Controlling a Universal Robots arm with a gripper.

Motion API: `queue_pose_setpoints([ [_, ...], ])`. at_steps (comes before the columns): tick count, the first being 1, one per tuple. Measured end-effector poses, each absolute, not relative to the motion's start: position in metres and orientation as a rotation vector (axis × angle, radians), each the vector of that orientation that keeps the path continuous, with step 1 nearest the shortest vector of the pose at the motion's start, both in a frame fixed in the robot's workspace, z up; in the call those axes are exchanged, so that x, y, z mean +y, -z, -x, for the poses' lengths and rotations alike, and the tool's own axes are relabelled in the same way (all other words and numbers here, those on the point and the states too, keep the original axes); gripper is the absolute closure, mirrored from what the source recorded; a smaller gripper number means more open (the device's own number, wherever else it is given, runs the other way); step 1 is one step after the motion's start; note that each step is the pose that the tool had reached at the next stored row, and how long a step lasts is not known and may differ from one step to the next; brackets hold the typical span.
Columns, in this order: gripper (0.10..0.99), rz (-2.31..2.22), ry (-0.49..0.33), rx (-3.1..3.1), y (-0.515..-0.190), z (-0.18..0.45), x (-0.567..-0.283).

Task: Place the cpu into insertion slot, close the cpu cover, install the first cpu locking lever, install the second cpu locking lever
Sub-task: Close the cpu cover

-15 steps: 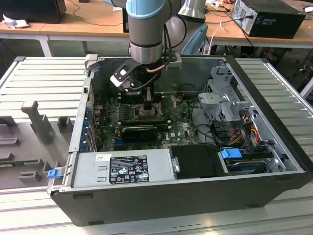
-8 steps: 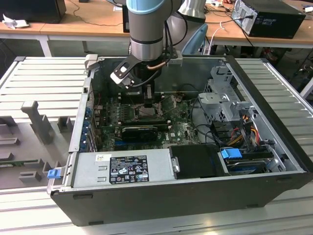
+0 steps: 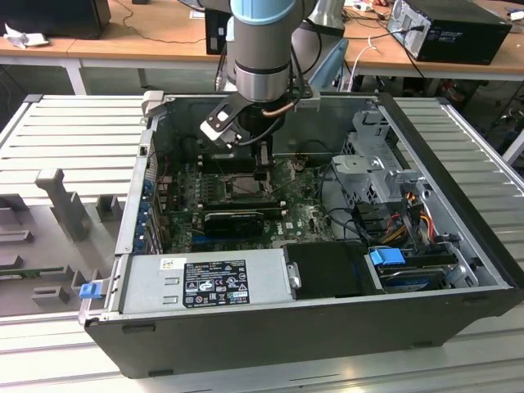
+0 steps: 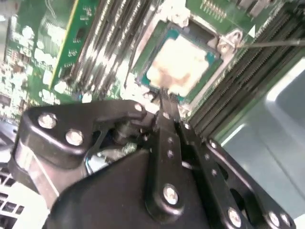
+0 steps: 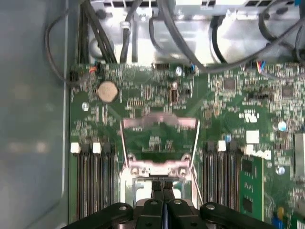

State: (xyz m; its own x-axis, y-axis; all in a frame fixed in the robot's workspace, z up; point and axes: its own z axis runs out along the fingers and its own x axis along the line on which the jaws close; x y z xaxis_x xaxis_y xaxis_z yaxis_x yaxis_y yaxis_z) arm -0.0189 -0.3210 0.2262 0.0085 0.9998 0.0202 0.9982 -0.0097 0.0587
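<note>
Inside the open computer case point(image 3: 311, 332) the arm reaches down to the insertion slot point(image 3: 246, 185) on the green motherboard point(image 5: 228, 95). The cpu point(image 4: 177, 64) lies flat in that slot, its pale, stained top facing up and its edges square with the rim. The cpu cover point(image 5: 159, 121) stands tipped open on the same side of the slot as the gripper's tip, and board shows through its square cut-out. So the chip looks placed and the cover not yet shut.

To my eye the cover is the job in hand. Doing it well means confirming the chip sits level in the slot. The push should go on the frame rather than the chip, and the frame should swing over its hinge evenly, without twisting or scraping the memory slots point(image 5: 93, 176) on either side of the slot.

The gripper point(image 4: 164, 98) has its two fingers pressed together into one narrow tip, with nothing visible between them. That tip sits right at the slot's near edge, beside the chip. I cannot tell whether it touches.
</note>
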Motion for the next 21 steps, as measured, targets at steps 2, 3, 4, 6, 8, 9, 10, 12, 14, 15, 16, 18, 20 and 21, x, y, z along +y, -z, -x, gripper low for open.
queue_pose_setpoints([
  [2, 0.980, -2.212, -0.086, 2.191, -0.228, 0.019, -0.321],
  [3, 0.980, -2.212, -0.085, 2.192, -0.231, 0.019, -0.321],
  [4, 0.980, -2.212, -0.085, 2.192, -0.234, 0.019, -0.321],
  [6, 0.980, -2.213, -0.084, 2.192, -0.241, 0.019, -0.321],
  [8, 0.980, -2.217, -0.075, 2.196, -0.247, 0.009, -0.321],
  [9, 0.980, -2.218, -0.074, 2.197, -0.247, 0.006, -0.321],
  [10, 0.980, -2.219, -0.071, 2.198, -0.247, 0.003, -0.321],
  [12, 0.980, -2.221, -0.066, 2.200, -0.251, 0.000, -0.321],
  [14, 0.980, -2.223, -0.063, 2.202, -0.257, -0.001, -0.321],
  [15, 0.980, -2.225, -0.060, 2.204, -0.260, -0.003, -0.321],
  [16, 0.980, -2.227, -0.056, 2.206, -0.261, -0.007, -0.321],
  [18, 0.980, -2.235, -0.048, 2.213, -0.261, -0.023, -0.321],
  [20, 0.980, -2.240, -0.050, 2.218, -0.261, -0.032, -0.321],
  [21, 0.980, -2.240, -0.051, 2.219, -0.260, -0.037, -0.321],
])
